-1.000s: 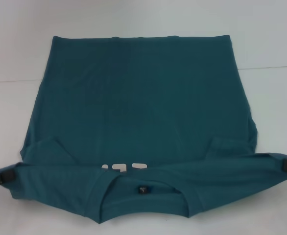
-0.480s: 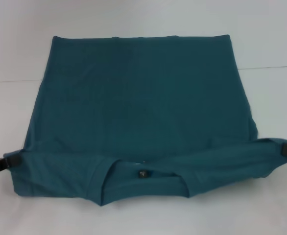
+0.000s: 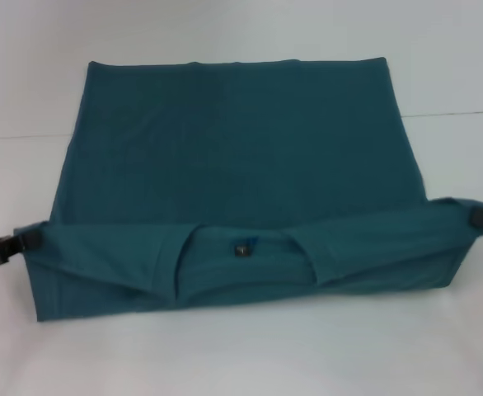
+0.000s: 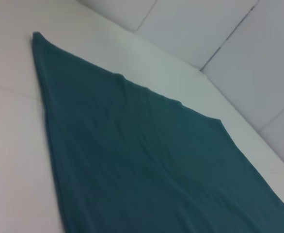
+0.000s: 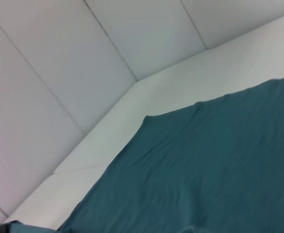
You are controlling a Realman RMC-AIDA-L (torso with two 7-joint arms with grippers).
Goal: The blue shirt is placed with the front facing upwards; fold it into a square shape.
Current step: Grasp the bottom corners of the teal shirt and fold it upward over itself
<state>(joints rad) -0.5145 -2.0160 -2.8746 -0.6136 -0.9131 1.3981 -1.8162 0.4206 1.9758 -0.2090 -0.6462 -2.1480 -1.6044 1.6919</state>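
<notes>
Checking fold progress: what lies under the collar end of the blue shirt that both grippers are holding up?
Under the lifted collar end of the blue shirt lies its own flat body. The left gripper and right gripper pinch its corners. No front print shows.

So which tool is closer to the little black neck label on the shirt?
Roughly equal, the left slightly nearer. The left tool grips the blue shirt at its left edge, the right tool at its right edge; the neck label sits between them.

Teal blue shirt, plain side up, collar edge lifted
</notes>
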